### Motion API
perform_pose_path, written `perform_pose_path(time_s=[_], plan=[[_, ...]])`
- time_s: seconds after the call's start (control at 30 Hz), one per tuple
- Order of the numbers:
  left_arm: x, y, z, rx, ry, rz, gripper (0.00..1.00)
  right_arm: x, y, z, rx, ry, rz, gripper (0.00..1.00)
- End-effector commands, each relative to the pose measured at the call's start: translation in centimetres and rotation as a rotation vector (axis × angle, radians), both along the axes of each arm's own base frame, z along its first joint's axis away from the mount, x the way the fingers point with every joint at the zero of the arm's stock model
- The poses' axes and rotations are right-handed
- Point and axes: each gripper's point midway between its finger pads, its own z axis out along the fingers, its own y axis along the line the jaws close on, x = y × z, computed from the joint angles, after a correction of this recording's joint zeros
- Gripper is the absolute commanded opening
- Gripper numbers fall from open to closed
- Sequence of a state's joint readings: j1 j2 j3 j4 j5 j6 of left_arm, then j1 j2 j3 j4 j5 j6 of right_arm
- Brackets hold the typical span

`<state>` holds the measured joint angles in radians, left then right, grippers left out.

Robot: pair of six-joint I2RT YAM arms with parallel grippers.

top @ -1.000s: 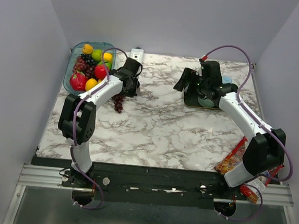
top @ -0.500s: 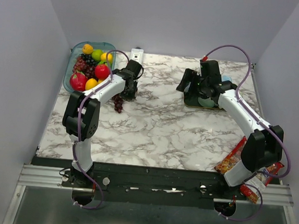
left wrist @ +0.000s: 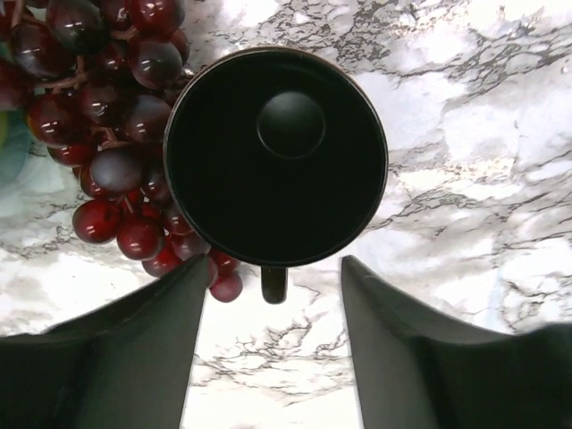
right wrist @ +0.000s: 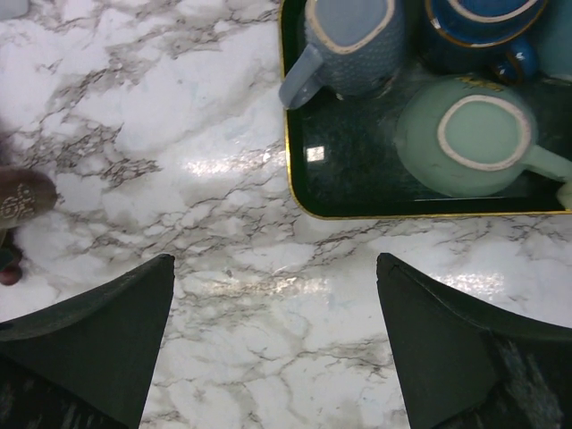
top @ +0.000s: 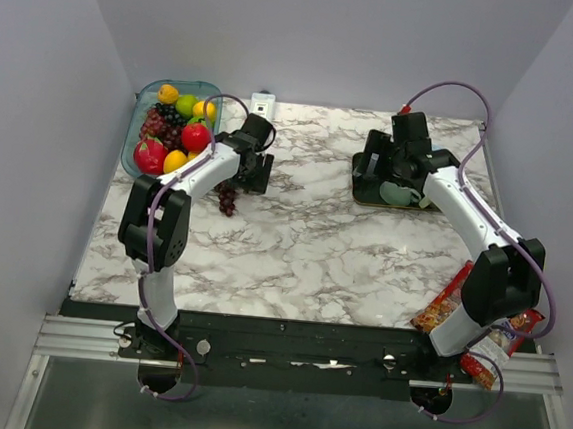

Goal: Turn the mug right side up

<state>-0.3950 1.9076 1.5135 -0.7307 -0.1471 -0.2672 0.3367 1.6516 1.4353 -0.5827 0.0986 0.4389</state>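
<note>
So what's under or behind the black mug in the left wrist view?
Dark red grapes lie beside the black mug, its rim covering several. Marble table surrounds the rest; anything beneath the mug is hidden.

On my feed the marble table carries a teal fruit bowl at the far left, heaped with mixed fruit. A loose bunch of dark red grapes lies just beside it. At the far right sits a dark tray with a green cup and a grey-blue cup on it, both bottom up. Two snack packets lie at the near right edge, and a small white object sits at the back.
</note>
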Motion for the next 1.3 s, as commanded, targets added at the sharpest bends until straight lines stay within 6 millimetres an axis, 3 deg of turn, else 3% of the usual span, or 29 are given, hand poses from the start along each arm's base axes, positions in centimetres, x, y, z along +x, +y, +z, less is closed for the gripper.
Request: perform_pose_path(time_s=[0.0, 0.07, 0.1, 0.2, 0.47, 0.53, 0.57, 0.6, 0.93, 1.27], plan=[[0.8, 1.0, 4.5, 0.019, -0.158, 0.036, 0.90, 1.1, -3.6, -0.1, -0.118, -0.001, -0.081, 1.00], [1.2, 1.3, 5.4, 0.014, -0.220, 0.046, 0.96, 1.5, -4.6, -0.3, -0.145, 0.002, -0.106, 1.00], [1.6, 1.3, 7.2, -0.003, -0.280, 0.051, 0.99, 1.9, -5.0, -0.9, -0.168, 0.011, -0.123, 1.00], [1.5, 1.2, 9.3, -0.039, -0.350, 0.048, 0.99, 3.3, -5.0, -0.6, -0.175, -0.005, -0.137, 0.99], [1.8, -1.0, 13.8, -0.178, -0.471, -0.033, 0.99, 7.8, -1.5, -2.2, -0.077, -0.003, -0.194, 0.94], [1.8, -1.4, 14.2, -0.201, -0.479, -0.042, 0.99, 7.8, -1.5, -2.9, -0.074, 0.032, -0.256, 0.94], [1.7, -1.6, 14.4, -0.211, -0.480, -0.049, 0.99, 7.9, -1.5, -4.3, -0.083, 0.068, -0.278, 0.93], [1.7, -1.6, 14.5, -0.214, -0.481, -0.048, 0.99, 8.3, -1.8, -3.7, -0.084, 0.059, -0.312, 0.92], [1.5, -2.4, 14.5, -0.250, -0.472, -0.060, 0.99, 7.9, -2.3, -7.5, -0.085, 0.156, -0.470, 0.77], [1.3, -2.5, 14.5, -0.257, -0.467, -0.067, 0.99, 9.3, -2.3, -8.7, -0.074, 0.127, -0.529, 0.74]])
